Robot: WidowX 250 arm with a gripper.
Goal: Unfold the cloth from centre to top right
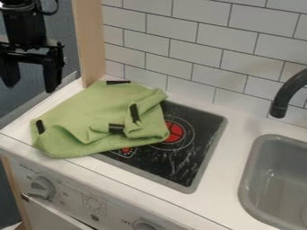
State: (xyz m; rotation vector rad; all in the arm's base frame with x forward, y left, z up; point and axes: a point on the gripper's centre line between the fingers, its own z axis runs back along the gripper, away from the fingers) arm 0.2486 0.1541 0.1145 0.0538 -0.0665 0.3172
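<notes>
The gripper [30,84], jaws wide and empty, should pinch the cloth [81,119] by its folded flap [147,117] (only the top layer) and slowly pull toward top right.

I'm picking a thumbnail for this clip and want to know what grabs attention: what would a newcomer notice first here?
Probably the rumpled green cloth, lying partly over the left side of the black stovetop. Next, the red burner mark just right of the cloth, and the black pincer hanging open at the upper left, against the dark wall.
</notes>
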